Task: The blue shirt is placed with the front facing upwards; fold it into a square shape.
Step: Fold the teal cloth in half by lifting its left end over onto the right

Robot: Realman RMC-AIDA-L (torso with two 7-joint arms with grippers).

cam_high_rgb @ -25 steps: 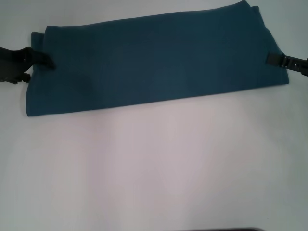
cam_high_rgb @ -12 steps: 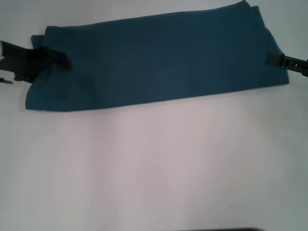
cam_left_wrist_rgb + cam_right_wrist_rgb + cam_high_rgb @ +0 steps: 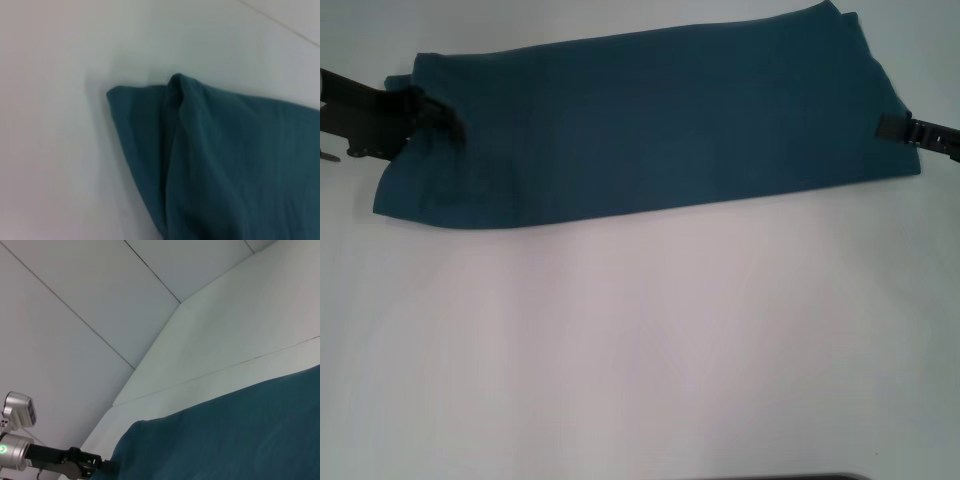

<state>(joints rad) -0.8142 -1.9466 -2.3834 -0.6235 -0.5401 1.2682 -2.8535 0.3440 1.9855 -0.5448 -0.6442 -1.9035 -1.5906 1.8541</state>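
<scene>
The blue shirt (image 3: pixel 650 125) lies as a long folded band across the far half of the white table (image 3: pixel 640 350), running from near the left edge to near the right edge, with its print hidden inside the folds.

The left gripper (image 3: pixel 438 112) reaches in over the band's left end, and its jaws appear closed on a bunch of cloth there, where the fabric puckers. The left wrist view shows that end as a soft double-layered corner with a raised ridge.

The right gripper (image 3: pixel 888 127) sits at the band's right end, touching the edge; whether its jaws pinch the cloth I cannot tell.

The shirt looks light, limp and slack: it will sag and crease rather than hold a line. It is best taken at the end corners, catching all layers together, and carried over evenly so the stacked folds do not slide apart.
</scene>
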